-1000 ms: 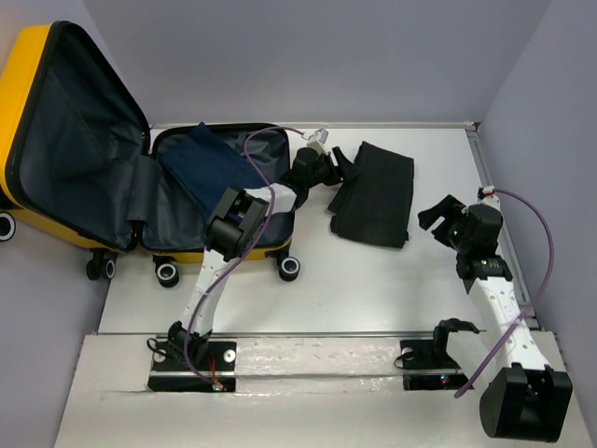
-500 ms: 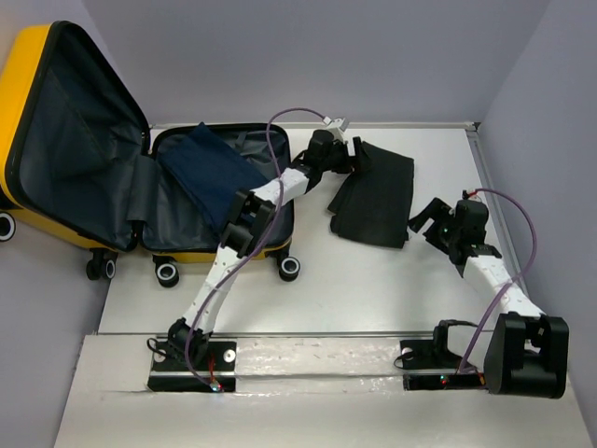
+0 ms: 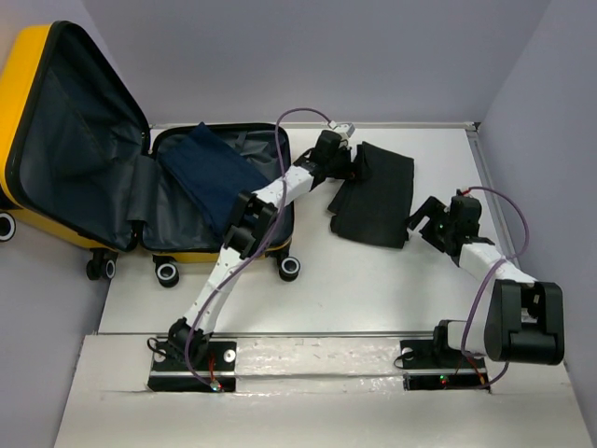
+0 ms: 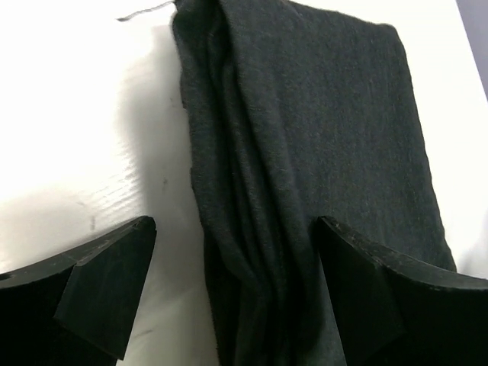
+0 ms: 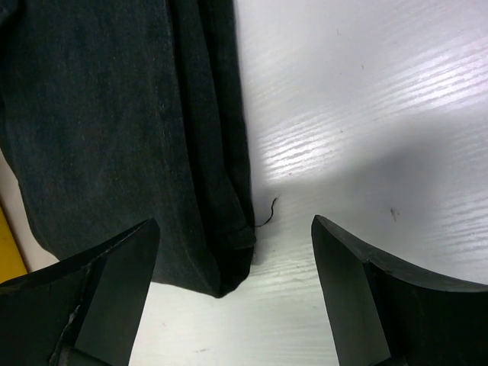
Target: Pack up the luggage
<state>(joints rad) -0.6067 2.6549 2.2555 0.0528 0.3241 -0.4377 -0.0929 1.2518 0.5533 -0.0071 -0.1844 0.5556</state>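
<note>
The luggage, a yellow suitcase, lies open at the far left with its grey-lined lid leaning back. A folded navy garment rests in its lower half. On the table to its right lies a folded black garment. My left gripper is open at that garment's left edge. In the left wrist view its jaws straddle the folds of the black garment around the left gripper. My right gripper is open at the garment's right side. The right wrist view shows a corner of the black garment between the jaws of the right gripper.
The suitcase's wheels stick out toward me along its near side. A loose thread lies on the white table. A raised rim bounds the table's right side, with grey walls behind and beside it.
My left arm has lowered a little at the black garment's left edge and its jaws have spread wider. My right arm has lowered and moved left toward the garment, opening a little.
</note>
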